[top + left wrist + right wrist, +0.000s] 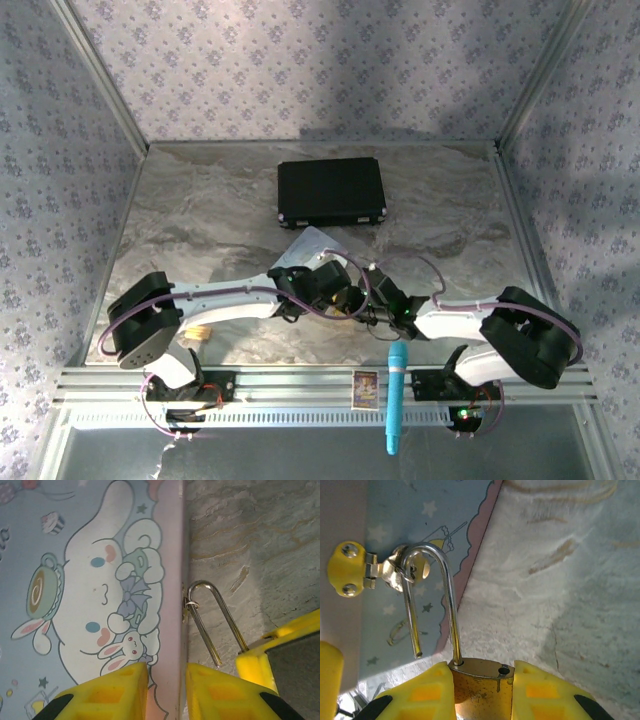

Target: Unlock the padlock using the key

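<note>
Where the two arms meet at the centre of the overhead view, a pastel blue tin printed with a white long-eared cartoon character is partly covered by them on the grey marbled table. In the left wrist view, the left gripper is seen at the bottom edge. Its yellow fingers are set narrowly and pressed against either side of the tin's pink rim.

In the right wrist view, the small brass-gold padlock is held at the bottom centre, clamped by its body between the yellow fingers of the right gripper. Its thin silver U-shaped shackle is raised toward the upper left of that frame. One leg is seated in the body while the other hangs free, and an empty hole is left in the top of the body. Near the bend, the shackle is looped by a small wire ring beside the tin's yellow metal hasp.

In the overhead view, a flat black case is seen above the arms. A teal cylinder is seen at the bottom centre.
</note>
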Available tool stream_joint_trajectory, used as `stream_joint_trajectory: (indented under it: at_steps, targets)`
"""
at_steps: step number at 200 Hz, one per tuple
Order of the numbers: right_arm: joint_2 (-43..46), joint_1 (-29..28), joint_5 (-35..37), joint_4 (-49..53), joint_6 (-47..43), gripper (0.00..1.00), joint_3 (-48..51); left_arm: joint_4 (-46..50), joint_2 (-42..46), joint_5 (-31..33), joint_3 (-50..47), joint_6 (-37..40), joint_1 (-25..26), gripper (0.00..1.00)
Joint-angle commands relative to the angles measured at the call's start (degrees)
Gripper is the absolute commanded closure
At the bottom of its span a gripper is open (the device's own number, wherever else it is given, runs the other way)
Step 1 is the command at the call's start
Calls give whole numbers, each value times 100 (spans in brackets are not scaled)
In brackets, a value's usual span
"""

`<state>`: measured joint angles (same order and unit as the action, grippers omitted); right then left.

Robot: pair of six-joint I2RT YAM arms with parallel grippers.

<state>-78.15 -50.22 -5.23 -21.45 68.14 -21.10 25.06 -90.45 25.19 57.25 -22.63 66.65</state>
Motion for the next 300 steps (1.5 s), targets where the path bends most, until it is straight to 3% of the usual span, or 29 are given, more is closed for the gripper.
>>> stream_joint_trajectory:
  at_steps: [1,113,154,225,252,276,300]
  targets:
    - [25,144,678,53,9,100,-270,659,-362,-493,-320,-145,111,74]
    - [-384,680,275,286,-474,100,-651,551,-362,-242,-527,-264,128,74]
    - [-424,924,-356,1229,-979,100,-591,1127,-223,501,-325,-614,126,57]
    - [128,2084,-1441,2671,-1868,100,-307,1345,-70,931,-214,-716,129,35]
    - [-52,2496,-1770,3421,-2433,100,-527,1599,-44,1080,-132,-738,120,27]
    - [-329,2631,-1716,4161,-2922,100,-862,1708,41,1190,-110,-803,101,21]
    - [-457,2624,-1208,4964,-3384,100,-1337,2090,89,1389,-37,-1102,33,18]
